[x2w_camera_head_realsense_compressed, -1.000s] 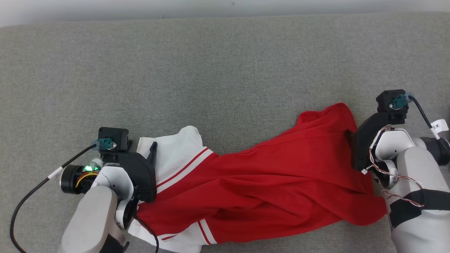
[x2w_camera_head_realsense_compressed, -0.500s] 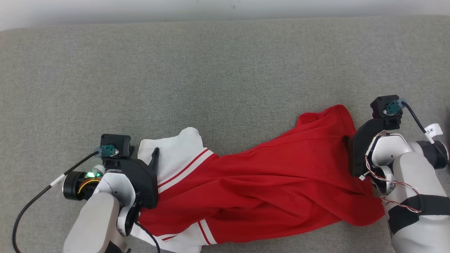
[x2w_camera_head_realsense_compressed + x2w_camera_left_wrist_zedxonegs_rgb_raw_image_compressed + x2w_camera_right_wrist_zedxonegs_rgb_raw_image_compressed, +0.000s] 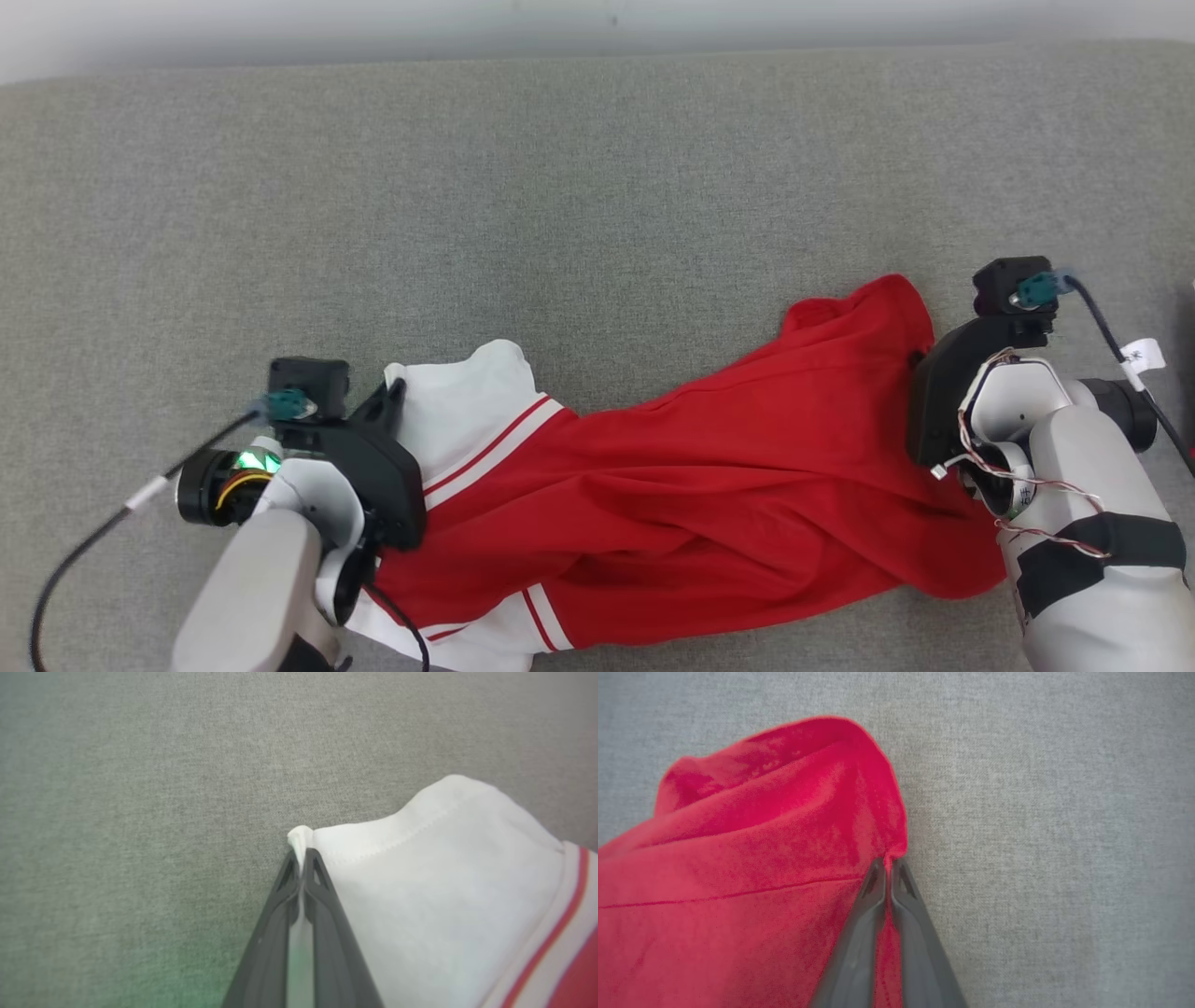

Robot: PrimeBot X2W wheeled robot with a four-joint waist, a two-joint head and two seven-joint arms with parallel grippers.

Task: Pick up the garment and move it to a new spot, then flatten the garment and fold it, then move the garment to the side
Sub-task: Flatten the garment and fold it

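Note:
The garment (image 3: 691, 504) is a red shirt with white, red-striped sleeves, lying crumpled and stretched left to right on the grey surface. My left gripper (image 3: 392, 387) is shut on the edge of its white sleeve (image 3: 420, 868); in the left wrist view the left gripper (image 3: 302, 851) pinches a white fold between its tips. My right gripper (image 3: 920, 359) is shut on the garment's red edge at the right end. The right wrist view shows the right gripper (image 3: 889, 862) clamped on the red cloth (image 3: 761, 849).
The grey fabric surface (image 3: 579, 205) stretches wide beyond the garment toward the far edge at the top. A pale wall band (image 3: 373, 23) runs along that edge. Cables trail from both wrists.
Both grippers have closed from open onto the garment, the left on the white sleeve edge, the right on the red edge. The right arm has shifted slightly left and down the view.

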